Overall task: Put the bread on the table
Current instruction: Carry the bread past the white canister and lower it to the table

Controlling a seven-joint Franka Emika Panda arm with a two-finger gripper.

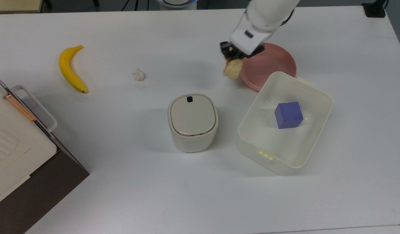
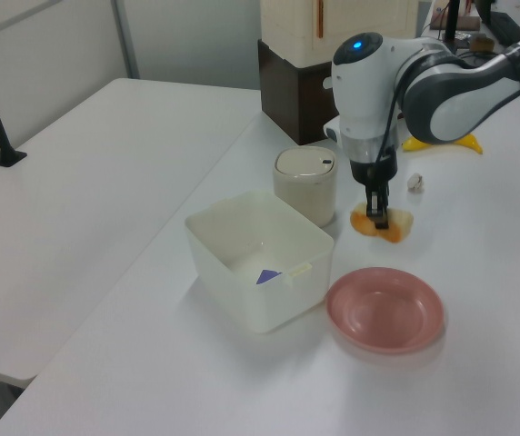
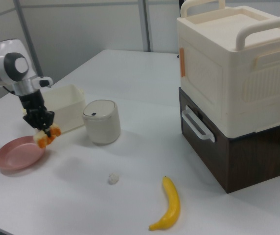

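We are holding the bread (image 1: 232,69) in our gripper (image 1: 230,56), the two black fingers (image 2: 378,211) clamped on its middle, with the pale-yellow part on top and the orange-glazed part on the lower side. In the top view the bread is sitting just off the left edge of the round pink plate (image 1: 274,65), over bare white table (image 1: 122,182). In the left view it is hanging in the air above the tabletop, between the plate (image 2: 385,311) and the small white wrinkly ball (image 2: 415,182), and we are seeing no contact between bread (image 2: 384,226) and table. In the right view the bread (image 3: 46,136) is hanging at the plate's far rim (image 3: 18,152), under the gripper (image 3: 38,123).

Just beside the plate, at the top view's right, the open white plastic bin (image 1: 320,126) is holding a purple cube (image 1: 288,115). The cream lidded canister (image 1: 192,122) is standing near the middle of the table. A yellow banana (image 1: 70,70) is lying well apart at the top view's left, with the ball (image 1: 138,75) between it and the bread. A cream carrier box stacked on a dark brown one (image 3: 238,93) is occupying the table's corner in the right view.
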